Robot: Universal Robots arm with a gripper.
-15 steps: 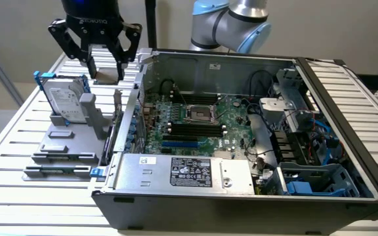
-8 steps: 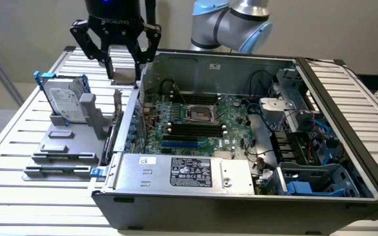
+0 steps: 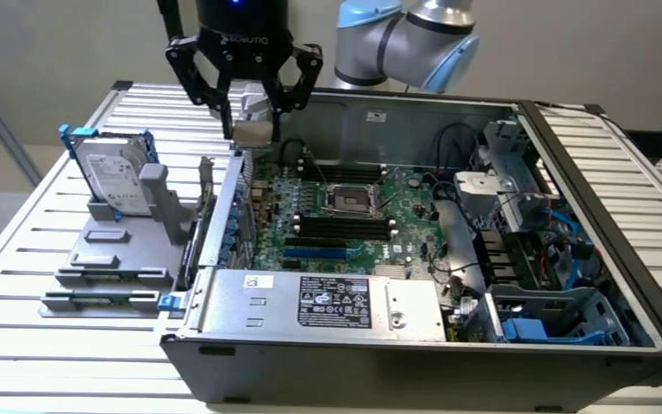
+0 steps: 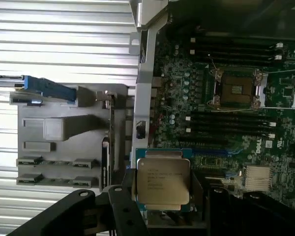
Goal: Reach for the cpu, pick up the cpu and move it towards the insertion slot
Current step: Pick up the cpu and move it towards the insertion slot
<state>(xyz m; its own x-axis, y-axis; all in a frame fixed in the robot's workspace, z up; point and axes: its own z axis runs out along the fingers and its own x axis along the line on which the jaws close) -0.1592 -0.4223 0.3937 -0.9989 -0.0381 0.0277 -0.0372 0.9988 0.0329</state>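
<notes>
At the exterior view's left stands a grey fixture [image 3: 113, 259] on the slatted table [image 3: 32, 345], with a hard drive [image 3: 118, 181] upright in its blue frame. Just right of it, in the upper left of the frame, the gripper [image 3: 252, 128] hangs above the left wall of the open computer case [image 3: 423, 362], its fingers [image 3: 230, 103] pinching the cpu [image 3: 252, 131] between them. In the wrist view the cpu [image 4: 163, 182] shows as a silver square with pale edges, gripped at its two sides and clear of everything beneath.

So the pick looks done, and the step in hand is the carry towards the insertion slot [image 3: 351, 200]. That socket lies right of the gripper, mid-frame on the green motherboard [image 3: 308, 233], its silver frame around a dark centre; the wrist view shows it [image 4: 236, 88] well apart from the chip.

The carry calls for travel rightward over the case wall while keeping the chip level. Open room seems fair above the board: black memory slots [image 3: 337, 226] lie low beside the socket. Further right, cables [image 3: 458, 142] and the drive cage [image 3: 515, 181] crowd the case, and the power supply [image 3: 331, 302] fills the lower edge.
</notes>
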